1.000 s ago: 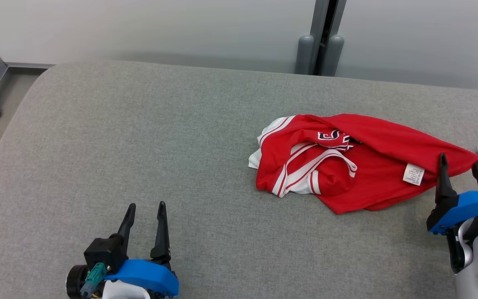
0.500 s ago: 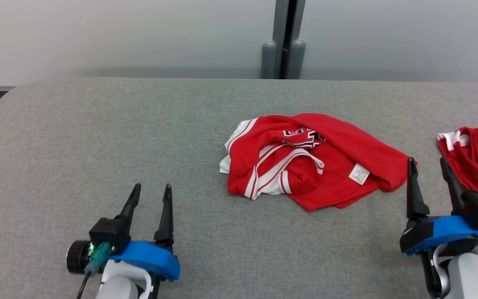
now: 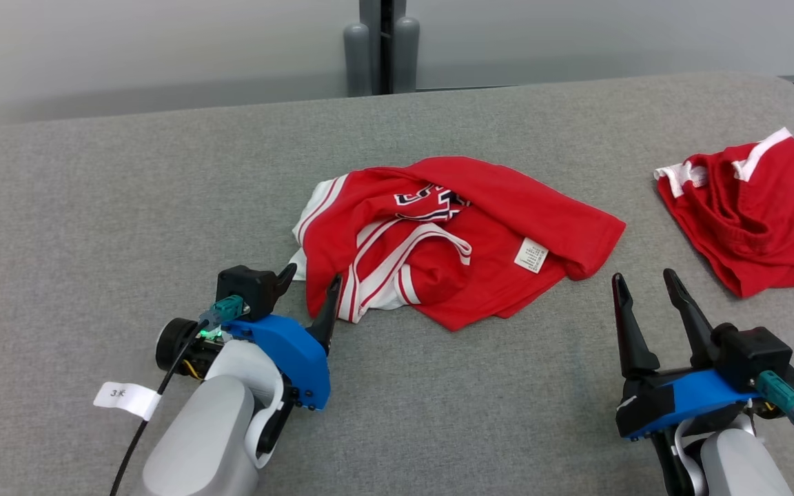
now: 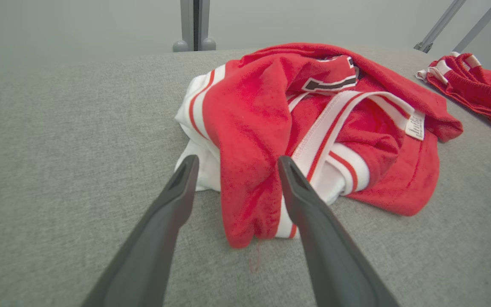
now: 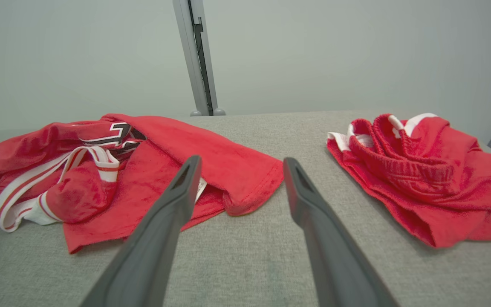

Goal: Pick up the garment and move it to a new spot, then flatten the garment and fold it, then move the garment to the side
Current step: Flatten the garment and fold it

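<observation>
The left claw (image 3: pixel 313 274) stands open at the near left edge of the red jersey (image 3: pixel 480 234), its two fingers spread either side of a fold of the hem. The jersey lies crumpled mid-way across the grey tabletop (image 3: pixel 128 207). The right claw (image 3: pixel 644 275) is open too and empty, near the jersey's right corner. Red shorts (image 3: pixel 748 220) lie apart at the far right.

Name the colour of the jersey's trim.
White with red stripes; the trim shows best in the left wrist view.
</observation>
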{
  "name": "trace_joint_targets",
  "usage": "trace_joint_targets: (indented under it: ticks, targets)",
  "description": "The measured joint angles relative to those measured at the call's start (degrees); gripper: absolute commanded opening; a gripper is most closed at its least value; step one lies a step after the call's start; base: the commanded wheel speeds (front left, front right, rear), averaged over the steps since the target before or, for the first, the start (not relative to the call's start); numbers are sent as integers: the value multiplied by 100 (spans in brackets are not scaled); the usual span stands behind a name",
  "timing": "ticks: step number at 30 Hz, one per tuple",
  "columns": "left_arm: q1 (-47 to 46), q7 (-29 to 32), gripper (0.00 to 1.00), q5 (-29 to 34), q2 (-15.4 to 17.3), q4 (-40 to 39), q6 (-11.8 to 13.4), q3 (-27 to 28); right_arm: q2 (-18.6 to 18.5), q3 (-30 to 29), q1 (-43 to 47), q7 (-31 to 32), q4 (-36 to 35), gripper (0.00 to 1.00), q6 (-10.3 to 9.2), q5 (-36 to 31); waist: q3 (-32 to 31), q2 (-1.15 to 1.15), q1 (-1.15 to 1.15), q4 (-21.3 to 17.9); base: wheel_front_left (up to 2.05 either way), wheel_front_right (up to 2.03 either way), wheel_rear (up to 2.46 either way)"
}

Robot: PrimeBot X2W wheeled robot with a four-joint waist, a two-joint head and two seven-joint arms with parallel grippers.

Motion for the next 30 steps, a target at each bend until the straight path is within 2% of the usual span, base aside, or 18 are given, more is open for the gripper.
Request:
trace_joint_targets:
  ticks: [3, 4, 6, 9, 12, 18, 24, 30]
  targets:
    - [-136, 7, 100, -78, 98, 223, -18, -82, 1, 68, -9, -7, 22, 100, 0, 54, 61, 0, 0, -134, 0, 0, 0]
    - [-169, -4, 70, -162, 111, 261, -18, -129, 1, 79, -14, -8, 25, 100, 0, 77, 75, 0, 0, -173, 0, 0, 0]
    - [-207, -70, 0, -334, 123, 334, -18, -214, 1, 84, -14, -12, 49, 100, 0, 140, 92, 0, 0, -231, 0, 0, 0]
    - [-314, -145, 0, -467, 179, 454, -19, -348, 0, 92, -11, -30, 86, 100, 0, 164, 96, 0, 0, -283, 0, 0, 0]
    - [-544, -247, 0, -458, 386, 583, -20, -417, 0, 108, -11, -41, 120, 100, 0, 177, 94, 0, 0, -323, 0, 0, 0]
    - [-1564, -526, 0, 41, 934, 803, 18, -526, 0, 159, -40, -66, 162, 100, 0, 218, 109, 0, 0, -390, 0, 0, 0]
    - [-2665, -1114, 0, 683, 1343, 854, 151, -719, 0, 190, -121, -77, 190, 100, 0, 263, 120, 0, 0, -457, 0, 0, 0]
    - [-2772, -1523, 0, 1212, 1405, 703, 155, -1200, 0, 108, -92, -82, 181, 100, 0, 270, 76, 0, 0, -445, 0, 0, 0]
